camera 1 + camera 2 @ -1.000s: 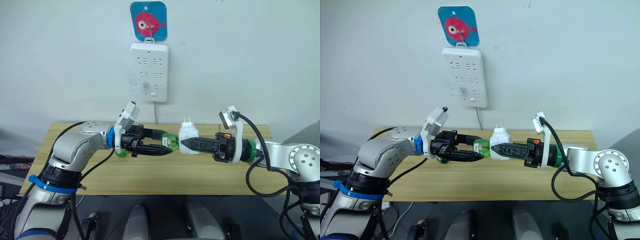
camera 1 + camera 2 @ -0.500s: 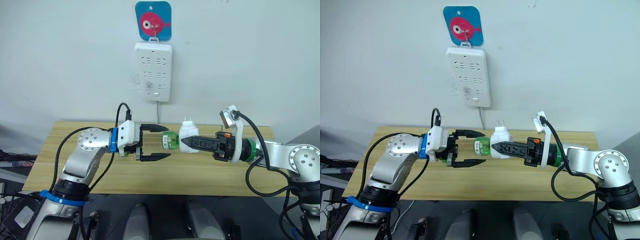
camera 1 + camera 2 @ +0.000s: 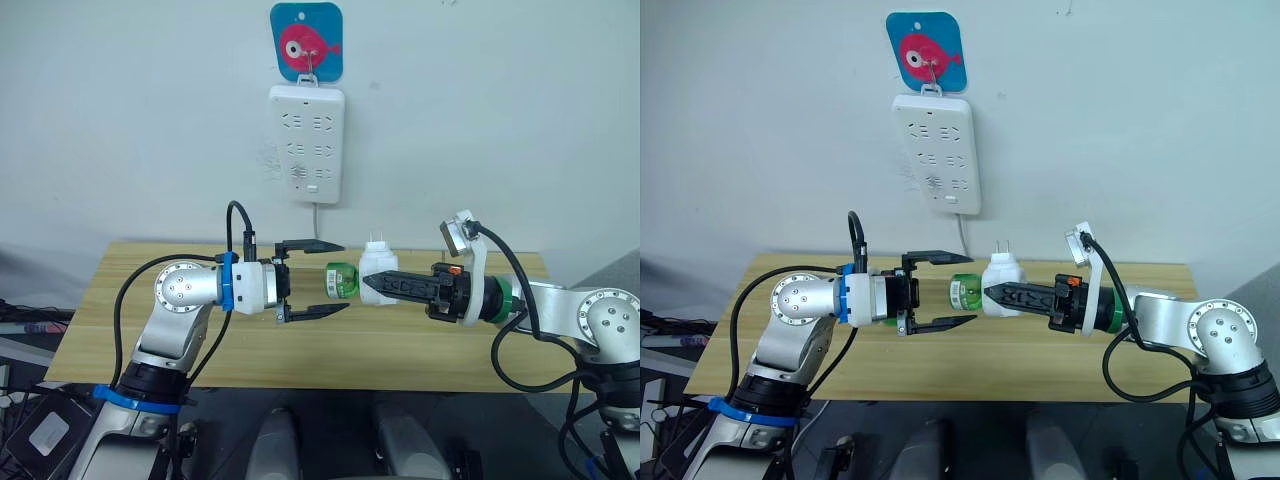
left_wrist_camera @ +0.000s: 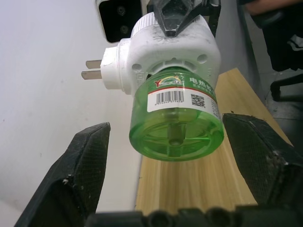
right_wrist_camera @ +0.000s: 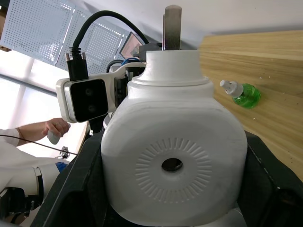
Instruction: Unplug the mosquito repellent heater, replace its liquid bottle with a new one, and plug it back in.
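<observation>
The mosquito repellent heater (image 3: 378, 279) is a small white unit held in the air over the table, prongs pointing at the wall, with my right gripper (image 3: 384, 284) shut on its body. A green liquid bottle (image 3: 340, 280) sticks out of it sideways toward my left arm. My left gripper (image 3: 346, 275) is open, one finger on the wall side and one on the near side of the bottle, neither touching it. In the left wrist view the bottle's base (image 4: 176, 140) sits between the spread fingers (image 4: 84, 163). The right wrist view has the heater's round hole (image 5: 172, 165) facing the camera.
A white power strip (image 3: 307, 143) hangs on the wall under a blue fish hook (image 3: 306, 40), above the wooden table (image 3: 400, 350). A second green bottle (image 5: 242, 92) stands on the table. A person's hand (image 5: 53, 129) is off to the side.
My left gripper has let go of the green bottle, opened wide and turned its wrist, so its fingers now stand on the wall side and the near side of the bottle. The right gripper keeps the heater still.
</observation>
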Controlling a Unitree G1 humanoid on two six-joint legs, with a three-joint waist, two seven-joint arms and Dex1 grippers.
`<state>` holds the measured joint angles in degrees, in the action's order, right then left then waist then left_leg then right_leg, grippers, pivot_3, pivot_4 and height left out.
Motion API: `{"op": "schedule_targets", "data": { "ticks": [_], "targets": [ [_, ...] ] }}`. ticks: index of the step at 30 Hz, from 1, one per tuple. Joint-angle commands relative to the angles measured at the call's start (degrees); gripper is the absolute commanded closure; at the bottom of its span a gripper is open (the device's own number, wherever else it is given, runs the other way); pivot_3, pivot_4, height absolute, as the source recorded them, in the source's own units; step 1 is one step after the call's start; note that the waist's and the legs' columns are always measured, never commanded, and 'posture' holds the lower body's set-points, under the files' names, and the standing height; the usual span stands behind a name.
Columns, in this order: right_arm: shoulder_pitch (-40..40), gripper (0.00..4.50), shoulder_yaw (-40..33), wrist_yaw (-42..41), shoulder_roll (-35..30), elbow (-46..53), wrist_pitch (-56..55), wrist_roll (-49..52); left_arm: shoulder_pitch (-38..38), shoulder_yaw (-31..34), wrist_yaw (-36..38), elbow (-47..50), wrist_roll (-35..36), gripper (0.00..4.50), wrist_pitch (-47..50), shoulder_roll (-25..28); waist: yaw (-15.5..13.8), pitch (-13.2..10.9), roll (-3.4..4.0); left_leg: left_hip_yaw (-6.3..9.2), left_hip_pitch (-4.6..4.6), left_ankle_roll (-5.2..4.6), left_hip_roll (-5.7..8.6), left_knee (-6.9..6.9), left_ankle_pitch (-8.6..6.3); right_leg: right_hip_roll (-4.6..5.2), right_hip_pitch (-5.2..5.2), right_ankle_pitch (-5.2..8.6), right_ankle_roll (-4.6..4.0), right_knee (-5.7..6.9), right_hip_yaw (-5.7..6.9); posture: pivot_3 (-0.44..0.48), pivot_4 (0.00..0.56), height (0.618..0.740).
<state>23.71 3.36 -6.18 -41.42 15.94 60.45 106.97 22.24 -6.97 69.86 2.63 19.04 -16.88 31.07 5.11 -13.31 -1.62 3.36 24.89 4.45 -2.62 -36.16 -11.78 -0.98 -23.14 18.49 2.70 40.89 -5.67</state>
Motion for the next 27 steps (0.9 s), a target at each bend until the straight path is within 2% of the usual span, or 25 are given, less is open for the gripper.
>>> {"op": "schedule_targets", "data": {
  "ticks": [1, 3, 5, 7, 9, 12, 16, 21, 27],
  "targets": [
    [0.8, 1.48, -1.6, -0.7, 0.2, 1.3, -0.5, 1.3, 0.7, 0.0, -0.3, 2.2, 1.6, 1.55, -0.2, -0.8, 0.0, 0.0, 0.0, 0.0, 0.0, 0.0, 0.0, 0.0, 0.0, 0.0, 0.0, 0.0, 0.0, 0.0, 0.0, -0.132, 0.218, 0.725],
    [0.6, 1.48, -1.6, -0.6, 0.2, 1.5, -0.5, 1.3, 0.6, 0.0, 0.1, 3.0, 2.4, 2.18, 0.4, -0.7, 0.0, 0.0, 0.0, 0.0, 0.0, 0.0, 0.0, 0.0, 0.0, 0.0, 0.0, 0.0, 0.0, 0.0, 0.0, -0.131, 0.218, 0.725],
    [0.5, 1.48, -1.6, -0.6, 0.1, 1.6, -0.5, 1.1, 0.3, -0.1, 1.5, 3.8, 2.8, 2.27, 0.8, 0.3, 0.0, 0.0, 0.0, 0.0, 0.0, 0.0, 0.0, 0.0, 0.0, 0.0, 0.0, 0.0, 0.0, 0.01, 0.0, -0.131, 0.218, 0.725],
    [0.4, 1.48, -1.6, -0.7, 0.1, 1.7, -0.4, 0.9, 0.7, 0.2, 0.9, 5.6, 4.5, 2.27, 7.1, 1.7, 0.1, 0.0, 0.0, 0.02, 0.0, 0.0, -0.01, 0.0, 0.0, -0.01, 0.0, 0.0, 0.0, 0.01, 0.02, -0.131, 0.218, 0.725],
    [0.2, 1.48, -1.6, -0.9, 0.0, 1.9, -0.2, 0.5, 1.6, 0.0, -0.7, 8.8, 9.1, 2.27, 21.8, 4.8, 0.1, 0.0, 0.0, 0.05, 0.0, 0.0, -0.02, 0.0, 0.0, -0.02, 0.0, 0.0, 0.0, 0.02, 0.03, -0.123, 0.213, 0.725],
    [0.0, 1.48, -1.4, -1.6, -0.2, 2.2, 0.3, -0.4, 5.3, 1.7, -3.6, 10.6, 21.9, 2.27, 47.1, 9.4, 0.4, 0.0, 0.0, 0.12, 0.01, 0.0, -0.02, 0.0, 0.0, -0.03, 0.0, 0.01, 0.01, 0.05, 0.08, -0.12, 0.211, 0.725],
    [0.3, 1.48, -1.0, -2.8, -0.4, 2.3, 0.7, -1.5, 12.2, 5.6, -3.1, 4.3, 36.3, 2.27, 71.1, 14.0, 0.7, 0.0, 0.0, 0.15, 0.0, 0.0, -0.01, -0.01, 0.0, -0.05, 0.01, 0.15, 0.25, 0.06, 0.12, -0.119, 0.209, 0.725],
    [0.2, 1.48, -0.9, -3.6, -0.6, 2.4, 0.7, -2.1, 15.3, 7.1, -1.8, 0.0, 42.3, 2.27, 83.8, 17.6, 1.2, 0.0, 0.0, 0.2, 0.0, 0.0, -0.03, 0.04, 0.0, -0.08, -0.01, 0.13, 0.21, 0.05, 0.16, -0.119, 0.208, 0.725],
    [-0.3, 1.48, -0.9, -3.9, -1.1, 2.9, 0.6, -2.2, 12.6, 6.0, 2.0, 2.9, 42.5, 2.27, 85.8, 21.2, 1.3, 0.0, 0.01, 0.21, 0.0, 0.0, -0.07, 0.07, 0.0, -0.07, -0.03, 0.02, 0.0, 0.05, 0.16, -0.119, 0.208, 0.725]
  ]
}}
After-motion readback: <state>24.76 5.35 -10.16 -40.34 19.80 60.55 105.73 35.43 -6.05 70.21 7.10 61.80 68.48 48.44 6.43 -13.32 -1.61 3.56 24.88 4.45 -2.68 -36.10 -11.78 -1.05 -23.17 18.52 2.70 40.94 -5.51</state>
